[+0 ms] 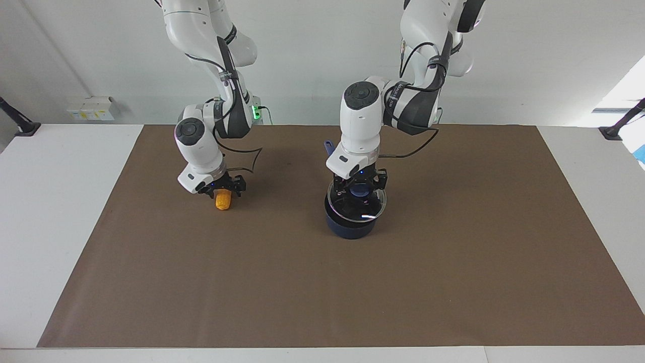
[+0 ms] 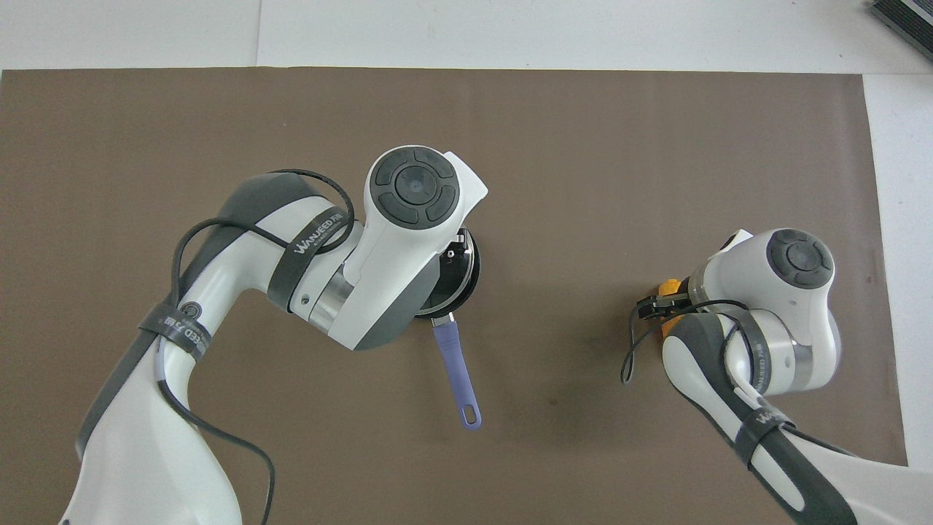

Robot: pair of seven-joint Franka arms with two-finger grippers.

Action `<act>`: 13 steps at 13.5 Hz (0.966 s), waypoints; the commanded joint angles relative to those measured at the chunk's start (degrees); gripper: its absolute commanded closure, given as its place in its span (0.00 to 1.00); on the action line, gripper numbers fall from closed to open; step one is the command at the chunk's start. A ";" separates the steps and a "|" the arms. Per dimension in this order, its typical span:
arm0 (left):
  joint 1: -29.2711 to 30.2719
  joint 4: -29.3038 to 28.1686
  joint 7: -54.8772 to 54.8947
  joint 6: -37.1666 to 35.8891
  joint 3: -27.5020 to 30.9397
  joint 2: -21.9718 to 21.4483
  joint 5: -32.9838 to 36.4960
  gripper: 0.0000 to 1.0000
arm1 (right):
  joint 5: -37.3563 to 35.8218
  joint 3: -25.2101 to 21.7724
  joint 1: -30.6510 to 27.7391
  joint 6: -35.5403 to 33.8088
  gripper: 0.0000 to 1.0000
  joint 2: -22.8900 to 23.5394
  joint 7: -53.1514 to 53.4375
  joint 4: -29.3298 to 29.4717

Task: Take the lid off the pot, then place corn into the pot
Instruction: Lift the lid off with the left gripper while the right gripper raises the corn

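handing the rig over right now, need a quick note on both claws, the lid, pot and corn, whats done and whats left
Left claw: down on the lid, fingers either side of its blue knob and clamped on it.
Right claw: closing on the corn, low over the brown mat toward the right arm's end.
Pot: mid-table, handle pointing toward the robots, the lid on it or barely raised.
Done: both claws placed, lid gripped.
Left: lift the lid clear, grip the corn, carry it over, drop it in the pot.
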 commanded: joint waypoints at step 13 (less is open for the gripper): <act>19.15 -1.66 20.48 -7.48 0.63 -3.00 1.65 1.00 | 0.98 0.46 6.22 -19.13 1.00 1.15 11.58 23.83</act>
